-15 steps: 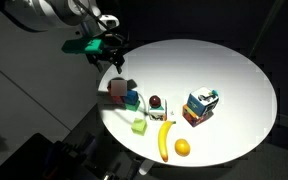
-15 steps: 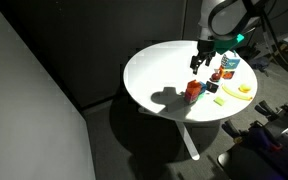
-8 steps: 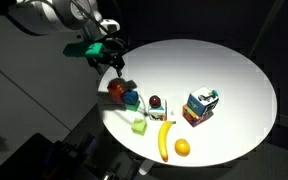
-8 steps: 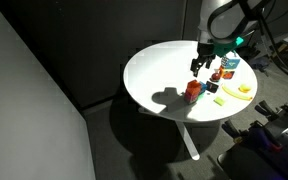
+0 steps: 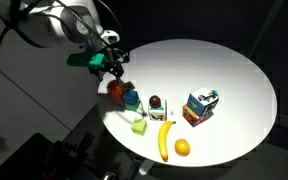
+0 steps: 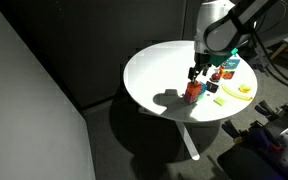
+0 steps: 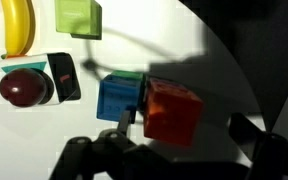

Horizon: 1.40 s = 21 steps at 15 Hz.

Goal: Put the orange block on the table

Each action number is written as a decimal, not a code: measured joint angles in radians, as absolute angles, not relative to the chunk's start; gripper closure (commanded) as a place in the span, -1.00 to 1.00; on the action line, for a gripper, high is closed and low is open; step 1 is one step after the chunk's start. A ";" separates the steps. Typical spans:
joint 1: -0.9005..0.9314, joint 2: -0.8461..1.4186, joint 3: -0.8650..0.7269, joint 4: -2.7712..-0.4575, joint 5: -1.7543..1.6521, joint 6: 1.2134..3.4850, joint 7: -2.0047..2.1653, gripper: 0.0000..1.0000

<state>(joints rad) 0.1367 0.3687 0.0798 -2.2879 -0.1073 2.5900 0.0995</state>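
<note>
The orange block [image 7: 172, 110] is a small orange-red cube near the rim of the round white table [image 5: 229, 65]. It stands right against a blue cube [image 7: 119, 97] and covers that cube's edge in the wrist view; what lies under it is hidden. In both exterior views my gripper [image 5: 114, 68] hangs well above the orange block [image 5: 115, 89], with a wide gap between them. The jaws are open, one dark finger [image 7: 246, 130] on each side of the block, and nothing is held. In an exterior view the gripper [image 6: 194, 72] hangs over the orange block [image 6: 192, 91].
A green cube [image 5: 139, 125], a dark red fruit [image 5: 155, 101], a banana [image 5: 165, 140], a round orange fruit [image 5: 182, 148] and a multicoloured carton [image 5: 200, 105] lie further along the table. The table's rim runs just beside the block, with dark floor beyond.
The arm has come down and slightly towards the table rim, bringing the open gripper from above the table to well above the orange block. The objects have not moved.
</note>
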 measured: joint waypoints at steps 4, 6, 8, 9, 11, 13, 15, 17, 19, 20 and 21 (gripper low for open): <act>0.167 0.402 0.067 -2.277 -0.109 2.626 0.100 -1.00; 0.185 0.416 0.052 -2.271 -0.116 2.645 0.105 -1.00; 0.202 0.430 0.038 -2.265 -0.129 2.655 0.116 -1.00; 0.209 0.436 0.032 -2.261 -0.131 2.657 0.119 -1.00; 0.220 0.448 0.023 -2.254 -0.132 2.659 0.121 -1.00; 0.227 0.457 0.016 -2.248 -0.132 2.659 0.122 -1.00; 0.233 0.464 0.010 -2.244 -0.133 2.659 0.124 -1.00; 0.239 0.471 0.004 -2.242 -0.135 2.659 0.125 -1.00; 0.241 0.477 0.000 -2.241 -0.135 2.659 0.126 -1.00; 0.241 0.479 -0.001 -2.240 -0.135 2.659 0.126 -1.00; 0.241 0.482 -0.002 -2.240 -0.135 2.659 0.126 -1.00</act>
<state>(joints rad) 0.2406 0.4820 -0.0018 -2.2402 -0.1350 2.6593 0.1258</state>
